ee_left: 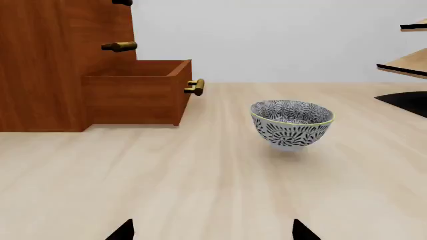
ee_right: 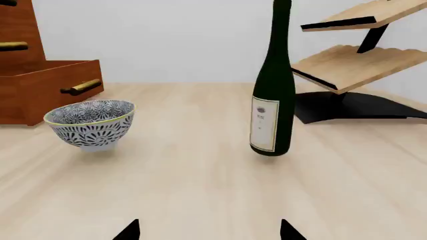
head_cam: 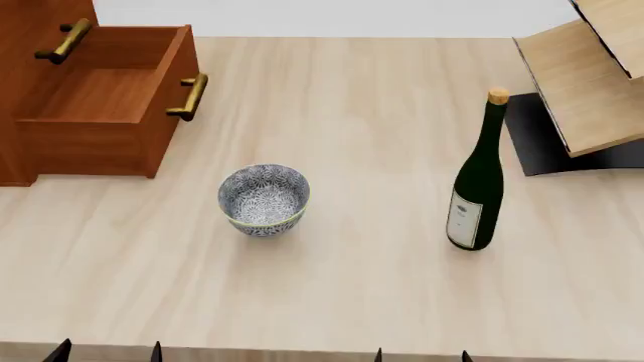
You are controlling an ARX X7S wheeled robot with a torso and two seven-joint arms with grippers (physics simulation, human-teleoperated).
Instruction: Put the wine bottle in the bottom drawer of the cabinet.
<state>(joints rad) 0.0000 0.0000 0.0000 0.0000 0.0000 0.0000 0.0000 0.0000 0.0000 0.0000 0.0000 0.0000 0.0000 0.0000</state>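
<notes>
The dark-green wine bottle stands upright on the table's right half, cork on top, white label facing me. The cabinet is at the far left, and its bottom drawer is pulled out and looks empty, brass handle toward the table's middle. My left gripper sits open at the near edge, left side. My right gripper is open too, near edge, in front of the bottle and well short of it. Neither holds anything.
A blue-and-white patterned bowl stands between the drawer and the bottle. A pale wooden slanted rack on a black base occupies the far right, just behind the bottle.
</notes>
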